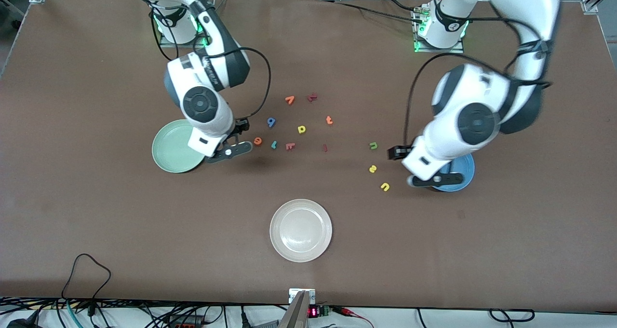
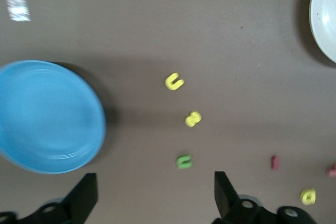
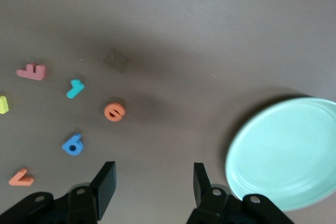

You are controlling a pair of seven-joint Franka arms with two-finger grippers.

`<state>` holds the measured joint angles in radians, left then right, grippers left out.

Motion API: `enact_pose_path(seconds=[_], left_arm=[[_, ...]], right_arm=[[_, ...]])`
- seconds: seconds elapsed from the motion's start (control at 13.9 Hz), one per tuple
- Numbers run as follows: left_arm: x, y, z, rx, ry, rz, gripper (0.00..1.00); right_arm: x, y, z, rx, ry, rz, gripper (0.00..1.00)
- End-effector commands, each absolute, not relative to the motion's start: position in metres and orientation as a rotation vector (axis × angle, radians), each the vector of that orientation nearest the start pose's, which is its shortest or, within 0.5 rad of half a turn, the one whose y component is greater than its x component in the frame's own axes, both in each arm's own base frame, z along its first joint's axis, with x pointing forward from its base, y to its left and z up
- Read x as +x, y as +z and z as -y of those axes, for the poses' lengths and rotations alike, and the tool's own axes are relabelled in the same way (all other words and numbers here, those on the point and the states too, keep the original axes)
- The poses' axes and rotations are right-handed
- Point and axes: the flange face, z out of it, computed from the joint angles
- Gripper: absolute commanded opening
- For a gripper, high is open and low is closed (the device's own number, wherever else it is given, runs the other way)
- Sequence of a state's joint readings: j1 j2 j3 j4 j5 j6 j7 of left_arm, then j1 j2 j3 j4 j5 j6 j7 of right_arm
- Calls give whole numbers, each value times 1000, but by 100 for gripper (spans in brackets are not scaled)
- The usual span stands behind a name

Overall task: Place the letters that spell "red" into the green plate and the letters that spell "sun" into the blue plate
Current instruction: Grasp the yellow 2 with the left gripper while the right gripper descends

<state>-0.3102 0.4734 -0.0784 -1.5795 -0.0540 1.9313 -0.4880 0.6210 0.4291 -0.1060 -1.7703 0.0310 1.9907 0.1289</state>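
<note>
**Tiny letters, loosely scattered: easy to grab the wrong one**

Fingers on both arms are spread with nothing between them. The right gripper [image 1: 234, 137] hangs over the surface between the green plate [image 1: 169, 150] and the orange "e" [image 1: 258, 140]; the left gripper [image 1: 418, 166] hangs over the edge of the blue plate [image 1: 462, 174], just beside the yellow "u" [image 1: 384, 187].

Nothing's in either plate yet. The teal "r" [image 1: 274, 145] sits just beside the "e", with the blue "d" [image 1: 271, 121] a bit farther from the front camera. The yellow "s" [image 1: 372, 168] and green "n" [image 1: 373, 145] line up with the "u".

My worry is the right side. The pinkish-red letter [image 1: 289, 146] and the yellow "d/p" letter [image 1: 301, 129] sit close by, so a sloppy descent could pinch the wrong one or flick the skinny "r" away. Foam this small could also squirt out of the fingers, or stick on release. The off-white plate [image 1: 301, 230] is a decoy too.
</note>
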Motion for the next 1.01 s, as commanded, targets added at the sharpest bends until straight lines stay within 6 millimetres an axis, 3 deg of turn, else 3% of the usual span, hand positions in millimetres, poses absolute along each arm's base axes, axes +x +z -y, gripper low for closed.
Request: enact_pose_path(seconds=[0.0, 0.14, 0.22, 0.36, 0.43, 0.65, 0.94], left_arm=[[602, 303, 258, -3154, 200, 288, 90], [585, 276, 267, -3161, 180, 346, 80], [580, 265, 274, -3177, 160, 353, 79], [574, 236, 276, -3177, 156, 385, 67], [570, 225, 274, -3178, 152, 388, 66], [563, 205, 296, -3208, 97, 322, 65], [565, 189, 302, -3244, -26, 279, 63]], right_arm=[[529, 281, -332, -3143, 238, 624, 68], [521, 257, -346, -3142, 232, 658, 65], [518, 247, -350, -3148, 231, 652, 58], [519, 235, -352, -3154, 205, 624, 57], [517, 228, -353, -3154, 198, 633, 57], [515, 208, -355, -3157, 198, 641, 57], [511, 191, -360, -3160, 187, 643, 58]])
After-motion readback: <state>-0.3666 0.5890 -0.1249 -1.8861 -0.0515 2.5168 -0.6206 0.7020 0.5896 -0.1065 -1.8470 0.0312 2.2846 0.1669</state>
